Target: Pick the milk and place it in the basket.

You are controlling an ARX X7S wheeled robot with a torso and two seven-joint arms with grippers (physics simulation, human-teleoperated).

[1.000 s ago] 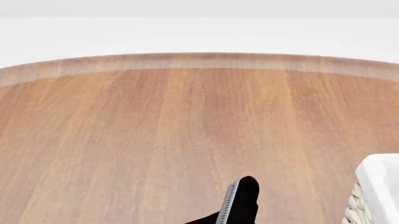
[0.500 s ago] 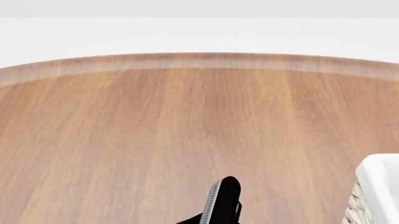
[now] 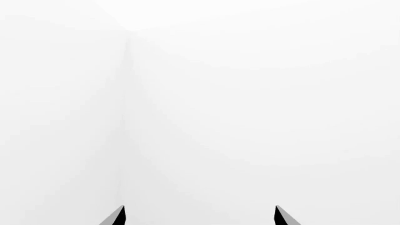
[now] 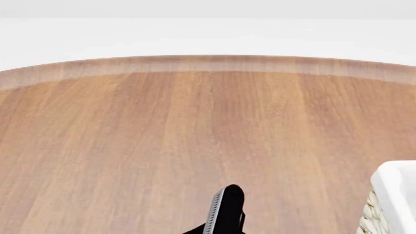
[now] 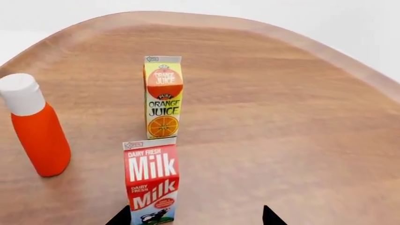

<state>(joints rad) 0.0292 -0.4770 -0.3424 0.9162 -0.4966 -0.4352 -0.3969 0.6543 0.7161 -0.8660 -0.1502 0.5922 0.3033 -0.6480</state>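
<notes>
Bench (image 4: 195,131) wide, wooden. Basket (image 4: 393,202) at its right near edge. Milk (image 5: 151,180) upright on bench, long axis vertical, label toward right gripper (image 5: 196,218), just ahead of its spread empty jaws. Advance straight, centre carton, avoid orange juice carton (image 5: 163,97) behind. Left gripper (image 3: 198,216) jaws apart, empty.

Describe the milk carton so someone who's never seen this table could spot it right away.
On the round wooden table, three containers stand together in the right wrist view: an orange bottle with a white cap, a taller orange juice carton and the milk. The milk is nearest the camera, the only one with a red top and white "Milk" lettering.
</notes>
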